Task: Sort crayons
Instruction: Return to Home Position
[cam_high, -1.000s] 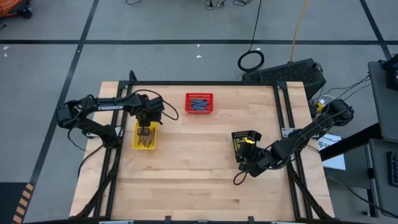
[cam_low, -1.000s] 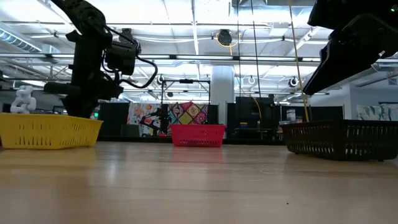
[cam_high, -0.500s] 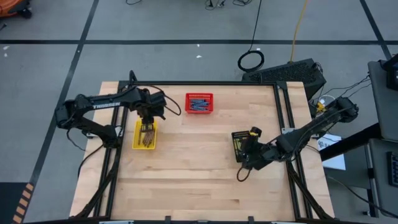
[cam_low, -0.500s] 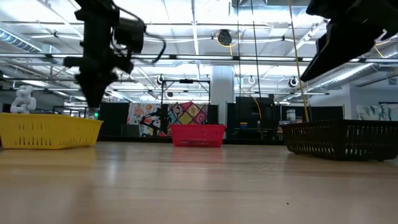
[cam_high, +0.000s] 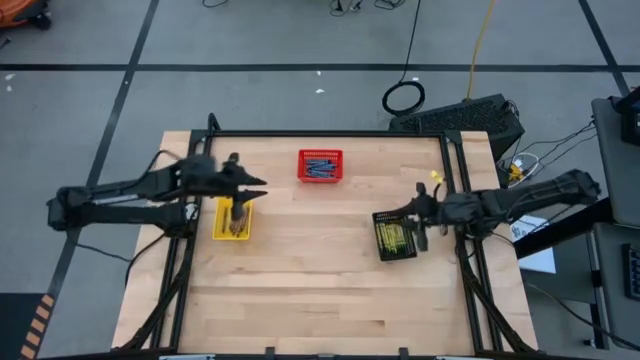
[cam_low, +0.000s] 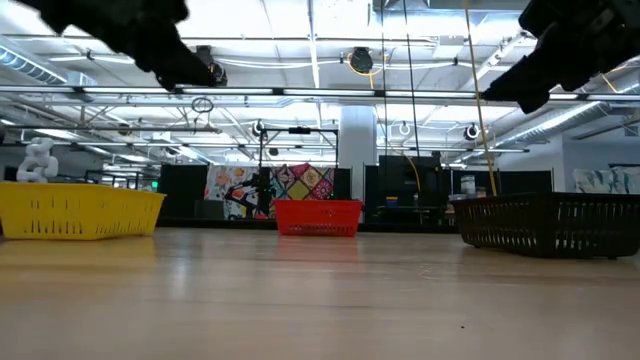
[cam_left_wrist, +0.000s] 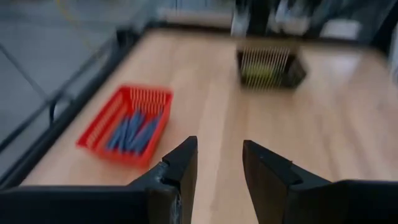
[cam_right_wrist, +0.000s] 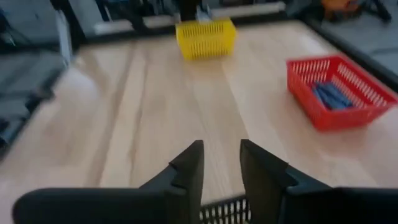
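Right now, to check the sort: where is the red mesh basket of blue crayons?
In the high view, the red mesh basket sits centred near the table's top edge; yellow mesh basket lower left, black mesh basket lower right.

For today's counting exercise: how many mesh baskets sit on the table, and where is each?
3. The yellow basket is at the table's left side; the red basket near the far edge, around the middle; the black basket on the right side. None appears hidden.
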